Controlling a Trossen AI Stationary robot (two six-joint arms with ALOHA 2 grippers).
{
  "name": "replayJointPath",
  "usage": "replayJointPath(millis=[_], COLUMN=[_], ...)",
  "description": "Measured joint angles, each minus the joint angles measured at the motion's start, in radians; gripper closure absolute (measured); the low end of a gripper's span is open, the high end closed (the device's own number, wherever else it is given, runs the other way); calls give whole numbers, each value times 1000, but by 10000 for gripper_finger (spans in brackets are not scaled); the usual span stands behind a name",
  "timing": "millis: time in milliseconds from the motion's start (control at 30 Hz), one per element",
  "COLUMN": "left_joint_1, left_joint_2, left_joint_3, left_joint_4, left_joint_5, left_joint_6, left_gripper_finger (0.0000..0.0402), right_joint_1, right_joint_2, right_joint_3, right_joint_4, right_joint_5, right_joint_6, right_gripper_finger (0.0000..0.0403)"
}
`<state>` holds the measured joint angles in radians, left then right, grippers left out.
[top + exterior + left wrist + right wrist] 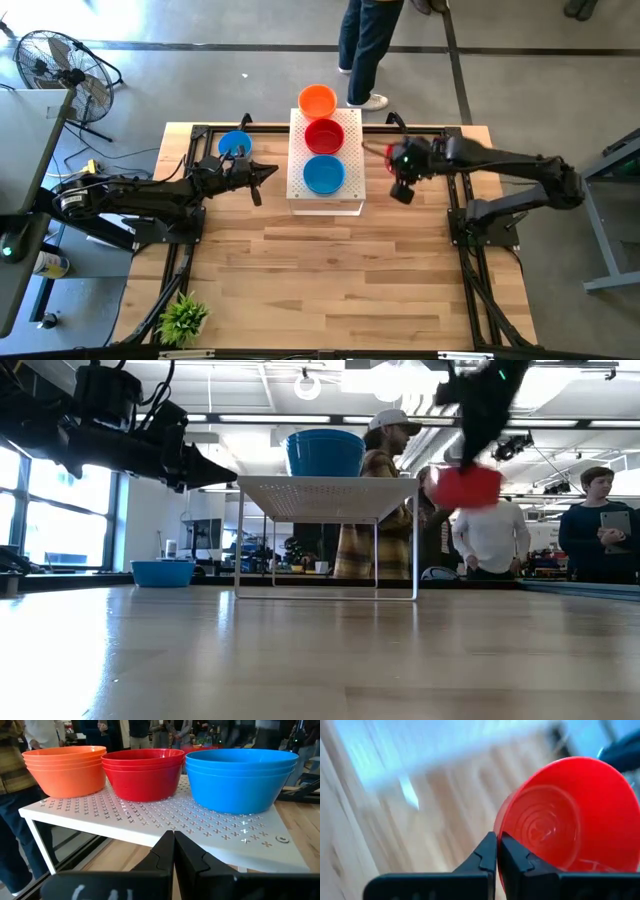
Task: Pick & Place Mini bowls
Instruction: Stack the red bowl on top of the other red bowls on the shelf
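Three stacks of mini bowls stand on the white perforated platform (326, 190): orange (67, 770) at the far end, red (142, 772) in the middle, blue (240, 777) at the near end. One blue bowl (235, 143) sits on the table, far left. My left gripper (268, 175) is shut, level, just left of the platform; its tips (174, 847) face the platform's edge. My right gripper (398, 165) is right of the platform, shut on a single red bowl (468, 485). My right gripper holds the red bowl by its rim (501, 827), pinched between the two fingers. The bowl is lifted clear of the table, at about the platform's height in the low view (468, 485), and tilted so that its inside faces the wrist camera.
The platform stands on thin legs (238, 540) with open space beneath. Black frame rails (195, 150) run along the table's left and right sides. A small green plant (183, 318) is at the near left corner. People (385, 500) stand beyond the far edge.
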<state>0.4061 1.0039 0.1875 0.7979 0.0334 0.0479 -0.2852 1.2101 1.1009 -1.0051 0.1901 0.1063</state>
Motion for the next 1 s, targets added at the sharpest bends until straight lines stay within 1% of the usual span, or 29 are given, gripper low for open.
replayJointPath(millis=[133,267,467,633,733,800,900,1000], left_joint_1=[0,0,0,0,0,0,0,0], left_joint_2=[0,0,0,0,0,0,0,0], left_joint_3=[0,0,0,0,0,0,0,0], left_joint_4=[1,4,3,-2,-7,-7,-8,-8], left_joint_5=[0,0,0,0,0,0,0,0], left_joint_6=[0,0,0,0,0,0,0,0], left_gripper_finger=[401,401,401,401,401,401,401,401], right_joint_1=[-6,-17,-35,-53,-60,-66,-69,-70], right_joint_2=[75,228,515,708,791,826,852,855], right_joint_3=[219,443,775,1016,1110,1152,1171,1157], right_joint_4=[16,30,-3,-114,-192,-212,-233,-229], right_joint_5=[21,13,-102,-141,-142,-145,-174,-182], right_joint_6=[-68,-197,-420,-509,-535,-538,-546,-557], right_gripper_finger=[400,401,401,401,401,401,401,400])
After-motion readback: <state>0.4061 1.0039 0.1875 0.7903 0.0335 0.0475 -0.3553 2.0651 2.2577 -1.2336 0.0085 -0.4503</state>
